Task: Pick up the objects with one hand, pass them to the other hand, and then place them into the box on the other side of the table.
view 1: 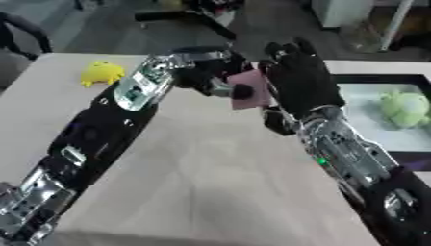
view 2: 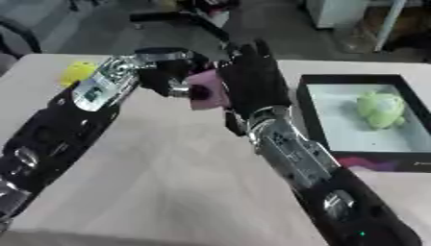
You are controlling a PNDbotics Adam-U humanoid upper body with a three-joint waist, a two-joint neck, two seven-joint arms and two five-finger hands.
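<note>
1. A pink block (view 1: 250,89) is sitting above the desk (view 1: 210,182) toward 12 o'clock, between both hands.
2. The left hand (view 1: 206,72) is curling its fingers on the block.
3. The right hand (view 1: 301,79), fingers straight, is touching it from 3 o'clock.
4. A green toy (view 2: 379,109) is lying in the box (view 2: 353,153) at 3 o'clock; a yellow toy (view 1: 102,73) is lying at 10 o'clock.

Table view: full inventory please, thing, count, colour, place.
pink object: 1, pink, mid-air above the table centre, between both hands
yellow toy: 1, yellow, far left of table
green plush toy: 1, light green, inside the box
box: 1, black rim, pale inside, right side of table
table: 1, light wood
left hand: 1, black and silver, fingers curled on the pink object
right hand: 1, black, fingers up against the pink object
</note>
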